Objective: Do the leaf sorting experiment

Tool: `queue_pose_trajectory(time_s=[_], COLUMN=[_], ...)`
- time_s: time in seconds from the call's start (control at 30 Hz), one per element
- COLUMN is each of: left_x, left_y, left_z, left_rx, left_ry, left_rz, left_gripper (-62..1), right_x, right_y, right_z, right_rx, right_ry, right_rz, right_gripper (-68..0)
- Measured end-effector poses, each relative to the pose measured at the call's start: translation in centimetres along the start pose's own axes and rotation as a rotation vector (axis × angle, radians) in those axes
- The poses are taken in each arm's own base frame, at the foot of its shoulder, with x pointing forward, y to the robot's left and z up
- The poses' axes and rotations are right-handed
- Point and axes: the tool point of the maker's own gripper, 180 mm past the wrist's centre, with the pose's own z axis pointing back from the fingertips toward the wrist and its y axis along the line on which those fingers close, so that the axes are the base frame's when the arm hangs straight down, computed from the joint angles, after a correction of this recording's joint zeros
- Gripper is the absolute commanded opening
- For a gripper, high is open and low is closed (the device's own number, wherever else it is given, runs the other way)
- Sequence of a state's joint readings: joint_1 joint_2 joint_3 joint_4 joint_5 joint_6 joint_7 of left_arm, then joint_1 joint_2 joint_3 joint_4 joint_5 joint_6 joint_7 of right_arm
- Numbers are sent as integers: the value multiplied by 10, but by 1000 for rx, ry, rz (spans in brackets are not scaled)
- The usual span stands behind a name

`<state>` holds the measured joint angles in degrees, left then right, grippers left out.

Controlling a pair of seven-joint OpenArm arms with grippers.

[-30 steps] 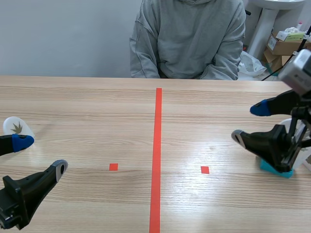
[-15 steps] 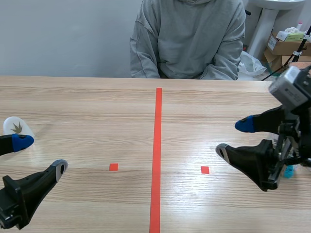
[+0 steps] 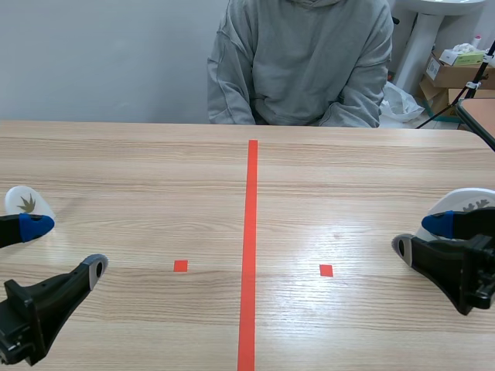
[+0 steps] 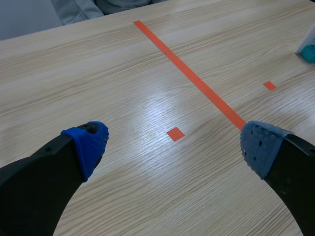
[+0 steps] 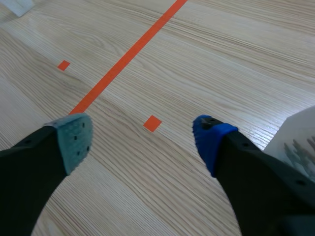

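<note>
Nearest the robot, the left gripper (image 3: 66, 246) is spread wide over the table (image 3: 155, 178) and has nothing in it. The right gripper (image 3: 420, 236) is also wide open, with nothing between its pads. Just behind the left gripper's upper finger is a white leaf card (image 3: 27, 202) with a dark print. Its rounded end points away from the robot and the finger covers its lower part. A second leaf card (image 3: 472, 202) is behind the right gripper, half hidden, so its long axis is unclear. The left wrist view shows a teal base (image 4: 309, 53), cut off. Farther, a person (image 3: 302, 62) sits across the table, with cardboard boxes (image 3: 452, 73) behind.
</note>
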<state>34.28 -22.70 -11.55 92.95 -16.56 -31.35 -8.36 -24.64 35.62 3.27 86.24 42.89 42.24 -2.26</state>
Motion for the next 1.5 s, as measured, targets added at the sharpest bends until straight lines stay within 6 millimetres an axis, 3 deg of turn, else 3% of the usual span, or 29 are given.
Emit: queue_pose_trajectory(time_s=[0.1,0.63,0.9,1.5], left_x=[0,0,0,0], left_y=[0,0,0,0], left_z=[0,0,0,0], left_rx=[0,0,0,0], left_ry=[0,0,0,0], left_rz=[0,0,0,0], left_gripper=[-37,-37,-37,-37], right_x=[-2,-2,-6,-6], right_y=[-3,-3,-3,-3], right_z=[1,1,1,1], right_rx=[-8,-8,-8,-8], right_ry=[-4,0,18,20], right_rz=[-5,-5,-6,-4], right_gripper=[-430,-375,-137,-128])
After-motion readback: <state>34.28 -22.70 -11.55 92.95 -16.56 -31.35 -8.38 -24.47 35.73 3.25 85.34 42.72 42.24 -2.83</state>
